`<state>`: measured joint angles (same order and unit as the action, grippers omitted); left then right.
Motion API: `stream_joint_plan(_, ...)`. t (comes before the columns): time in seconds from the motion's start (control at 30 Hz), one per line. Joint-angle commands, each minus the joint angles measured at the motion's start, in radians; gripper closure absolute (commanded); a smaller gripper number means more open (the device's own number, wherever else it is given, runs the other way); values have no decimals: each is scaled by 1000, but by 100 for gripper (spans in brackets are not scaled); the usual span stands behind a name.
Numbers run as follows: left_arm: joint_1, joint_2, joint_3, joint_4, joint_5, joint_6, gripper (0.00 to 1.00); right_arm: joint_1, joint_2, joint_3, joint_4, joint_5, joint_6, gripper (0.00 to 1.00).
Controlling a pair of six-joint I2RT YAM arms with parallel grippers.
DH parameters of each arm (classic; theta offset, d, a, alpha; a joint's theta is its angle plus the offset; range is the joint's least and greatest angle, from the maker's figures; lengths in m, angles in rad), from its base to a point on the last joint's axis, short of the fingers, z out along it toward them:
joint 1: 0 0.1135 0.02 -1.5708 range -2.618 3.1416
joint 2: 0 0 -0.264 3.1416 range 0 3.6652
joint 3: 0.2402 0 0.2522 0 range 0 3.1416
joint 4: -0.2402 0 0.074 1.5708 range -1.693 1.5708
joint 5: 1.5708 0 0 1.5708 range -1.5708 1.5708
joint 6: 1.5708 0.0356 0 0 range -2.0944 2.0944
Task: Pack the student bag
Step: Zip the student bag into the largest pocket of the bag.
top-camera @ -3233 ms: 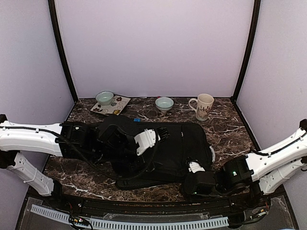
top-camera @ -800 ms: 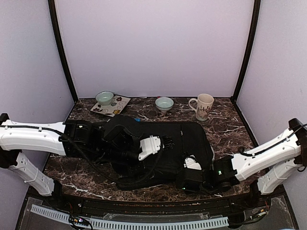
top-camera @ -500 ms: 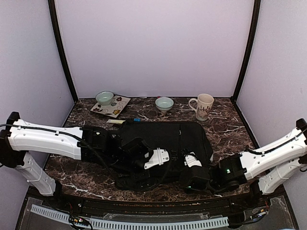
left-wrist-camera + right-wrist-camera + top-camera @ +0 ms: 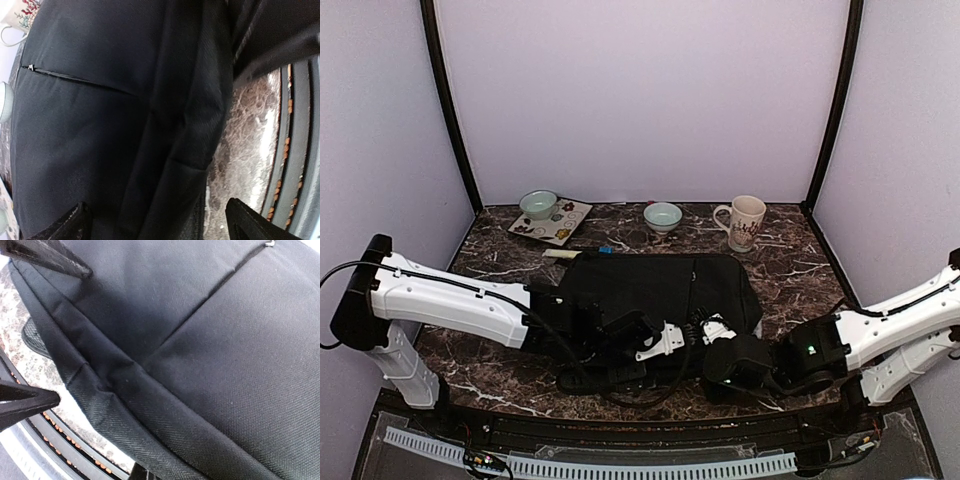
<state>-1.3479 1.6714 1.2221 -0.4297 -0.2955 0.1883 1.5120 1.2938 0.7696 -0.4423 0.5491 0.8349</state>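
The fingers (image 4: 70, 227) of the left gripper (image 4: 156, 212) are spread wide, 1 tip low at each side of its wrist view, and nothing is clamped between them. Black cloth of the student bag (image 4: 650, 280) fills the gap beneath them.

At the far left of the table (image 4: 790, 270), a pale green bowl (image 4: 538, 204) is set on a patterned plate (image 4: 560, 225). A short cream stick (image 4: 560, 254) and a small blue piece (image 4: 607, 250) are seen just beside the bag's far left corner.

The student bag is laid flat in the middle of the table, long side running left to right, with a zip line across its top face. Its near edge is largely hidden from above by the left arm (image 4: 450, 300) and the right arm (image 4: 890, 325), which are stretched low across it from both sides and nearly meet. A dark strap (image 4: 615, 383) is seen on the table below that edge, and a ribbed white strip (image 4: 295, 150) runs along the table's near side.

Behind the bag, close to it, a 2nd bowl (image 4: 663, 215) and a cream mug (image 4: 745, 222) are placed.

The right gripper (image 4: 141, 473) is closed tight at the bag's near seam. Whether any cloth is pinched cannot be told.
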Motion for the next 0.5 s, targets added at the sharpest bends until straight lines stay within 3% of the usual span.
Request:
stream_joint_plan(0.0,7,7,-50,77,-97,29,10,10,-71,60,111,-14,-106,100)
stream_joint_plan(0.07,8,2,-63,97,-117,38,26,10,-106,54,131,-24,-124,100)
stream_joint_plan(0.13,8,-8,-61,102,-121,45,49,10,-137,52,118,-23,-122,100)
stream_joint_plan(0.3,8,-36,-43,79,-124,40,94,10,-186,68,-9,14,-76,100)
stream_joint_plan(0.33,7,-43,-42,73,-125,36,99,8,-197,67,-33,17,-68,100)
stream_joint_plan(0.47,8,-68,-52,32,-117,25,100,5,-258,68,-134,26,-6,100)
